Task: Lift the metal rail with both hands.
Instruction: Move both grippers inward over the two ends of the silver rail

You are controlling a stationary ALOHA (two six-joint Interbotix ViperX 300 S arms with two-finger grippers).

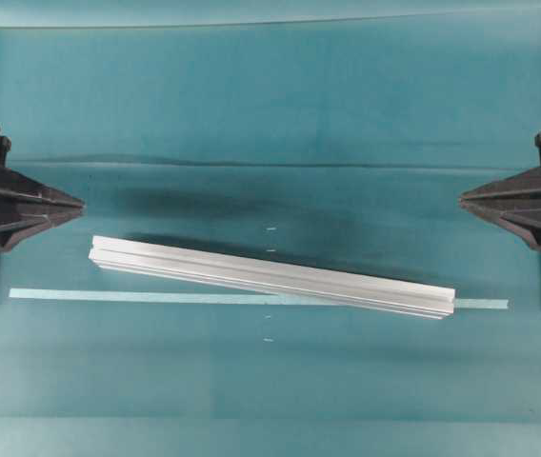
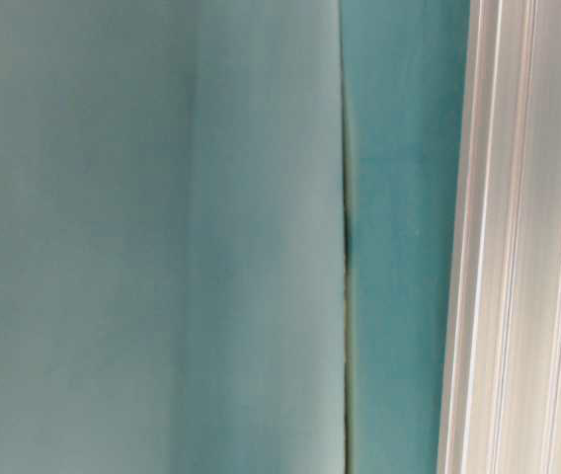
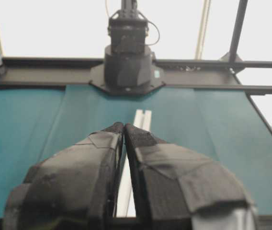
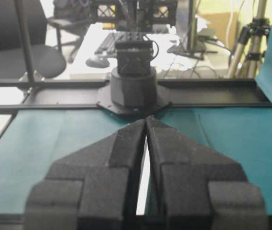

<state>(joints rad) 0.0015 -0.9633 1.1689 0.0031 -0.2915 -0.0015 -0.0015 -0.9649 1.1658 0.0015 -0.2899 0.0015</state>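
Note:
The metal rail [image 1: 270,276] is a long silver grooved bar lying on the teal table, slanting from upper left to lower right. It fills the right edge of the table-level view [image 2: 518,247]. My left gripper [image 1: 75,203] is slightly open and empty at the left edge, above and left of the rail's left end. My right gripper [image 1: 465,198] is slightly open and empty at the right edge, above the rail's right end. In the left wrist view the fingertips [image 3: 124,127] are close together, with the rail [image 3: 142,120] beyond. In the right wrist view the gripper [image 4: 146,120] is slightly open, with the rail seen through the slit.
A thin pale-green tape strip [image 1: 156,296] runs across the table under the rail. Small white marks [image 1: 270,230] sit near the middle. A seam in the teal cover [image 1: 251,164] crosses the table. The opposite arm base [image 3: 128,67] stands at the far end.

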